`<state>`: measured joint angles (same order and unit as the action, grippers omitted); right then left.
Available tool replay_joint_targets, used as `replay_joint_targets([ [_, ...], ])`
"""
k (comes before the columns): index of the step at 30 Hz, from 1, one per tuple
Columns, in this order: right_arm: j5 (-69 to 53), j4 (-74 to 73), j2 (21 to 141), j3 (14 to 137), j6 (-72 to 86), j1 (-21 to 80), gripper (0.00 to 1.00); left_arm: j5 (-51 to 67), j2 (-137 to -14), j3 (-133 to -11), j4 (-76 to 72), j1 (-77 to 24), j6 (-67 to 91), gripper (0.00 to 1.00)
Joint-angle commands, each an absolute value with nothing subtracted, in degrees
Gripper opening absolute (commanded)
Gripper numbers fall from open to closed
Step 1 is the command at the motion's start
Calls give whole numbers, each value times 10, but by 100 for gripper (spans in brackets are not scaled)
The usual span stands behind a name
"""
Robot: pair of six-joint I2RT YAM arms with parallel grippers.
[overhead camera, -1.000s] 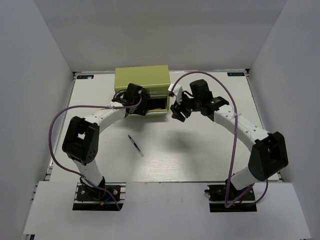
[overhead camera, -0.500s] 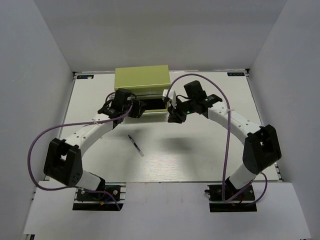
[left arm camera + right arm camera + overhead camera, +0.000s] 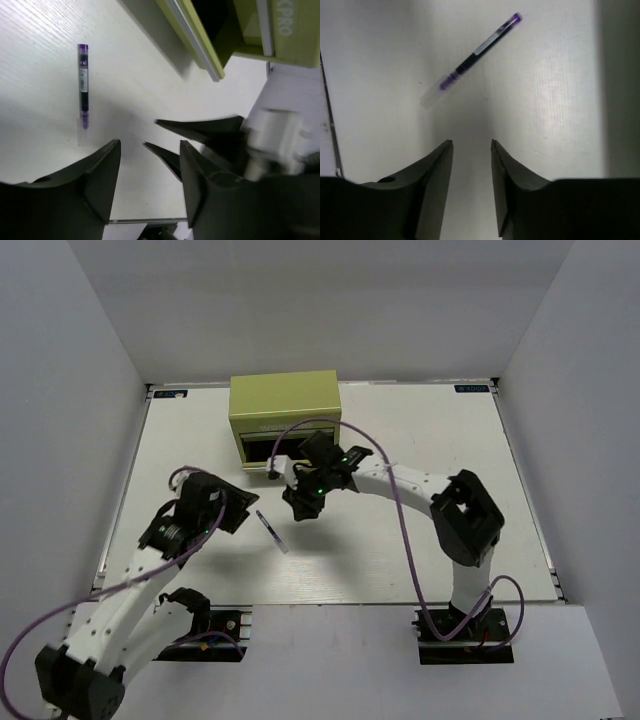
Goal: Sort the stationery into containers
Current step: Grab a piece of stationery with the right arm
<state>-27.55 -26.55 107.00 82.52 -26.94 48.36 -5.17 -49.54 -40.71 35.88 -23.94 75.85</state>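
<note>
A purple-tipped pen [image 3: 271,531] lies on the surface [image 3: 400,560] in front of the chest [image 3: 285,410], apart from it. The left hand [image 3: 150,150] hangs off the chest's front left, the right hand [image 3: 471,145] nearer its front. Both have their fingers apart and are empty.

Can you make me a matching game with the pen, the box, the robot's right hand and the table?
Things:
1. pen
2. box
3. right gripper
4. table

Clues:
A. white
B. open, holding nothing
C. green, at the back of the table
D. lying flat, with purple ends

Pairs: 1-D, 2-C, 3-B, 4-A
</note>
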Motion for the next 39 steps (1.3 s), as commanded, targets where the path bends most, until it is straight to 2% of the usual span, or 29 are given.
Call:
replay_joint_targets([
  [1, -225, -257, 1101, 846, -197, 519, 46, -92, -404, -383, 441, -237, 699, 64],
  [5, -198, -240, 1148, 872, -148, 551, 59, -116, -315, -377, 511, -237, 704, 81],
  [10, -158, -219, 1193, 911, -91, 581, 61, -128, -230, -367, 563, -237, 716, 82],
  [13, -120, -212, 1214, 929, -62, 598, 58, -140, -205, -374, 589, -237, 722, 82],
  [24, -21, -191, 1259, 942, -18, 632, 57, -134, -166, -384, 617, -237, 734, 82],
  [27, 27, -192, 1262, 930, -20, 635, 51, -134, -166, -384, 617, -237, 734, 82],
  [30, 27, -201, 1255, 909, -29, 634, 34, -134, -166, -378, 612, -237, 734, 82],
  [31, 27, -203, 1252, 887, -32, 632, 23, -134, -171, -373, 604, -237, 734, 82],
  [34, 41, -196, 1228, 849, -57, 630, 6, -128, -171, -357, 588, -237, 734, 82],
  [36, 49, -195, 1206, 824, -69, 629, 1, -123, -171, -340, 569, -237, 734, 82],
  [39, 28, -181, 1166, 772, -107, 619, 0, -111, -171, -323, 543, -237, 734, 82],
])
